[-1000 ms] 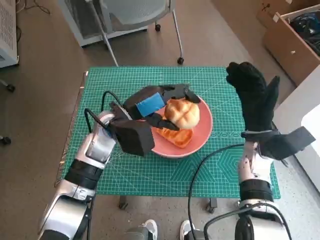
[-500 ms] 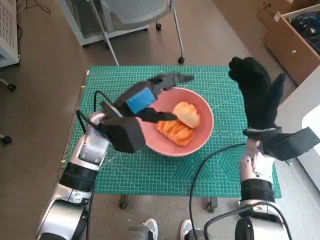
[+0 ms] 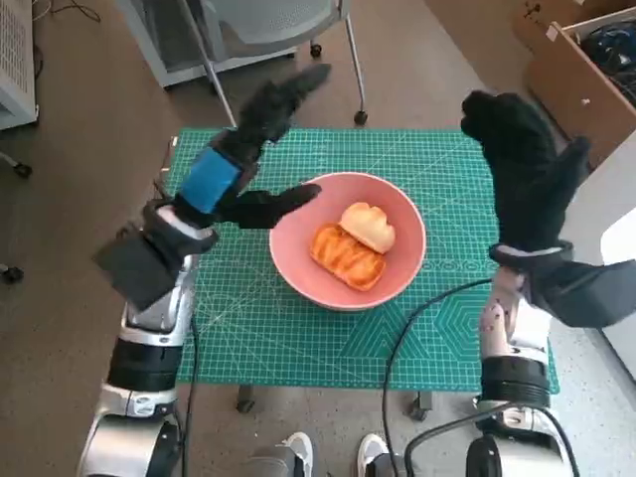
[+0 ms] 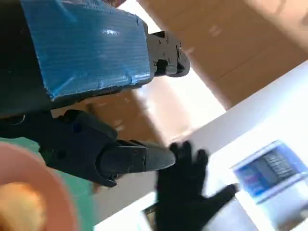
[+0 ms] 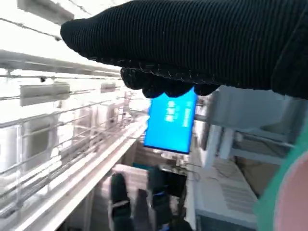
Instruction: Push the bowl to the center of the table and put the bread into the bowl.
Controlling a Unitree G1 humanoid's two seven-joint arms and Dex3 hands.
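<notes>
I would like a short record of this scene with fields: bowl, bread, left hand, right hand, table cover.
bowl: pink bowl, near the middle of the mat
bread: two pieces in the bowl, a pale bun and an orange piece
left hand: left hand raised beside the bowl, fingers apart, holding nothing
right hand: right hand raised at the table's right side, holding nothing
table cover: green cutting mat

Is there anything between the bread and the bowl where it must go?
Nothing visible: the bread already lies inside the pink bowl, beside an orange pastry. The left hand is raised beside the bowl, holding nothing.
</notes>
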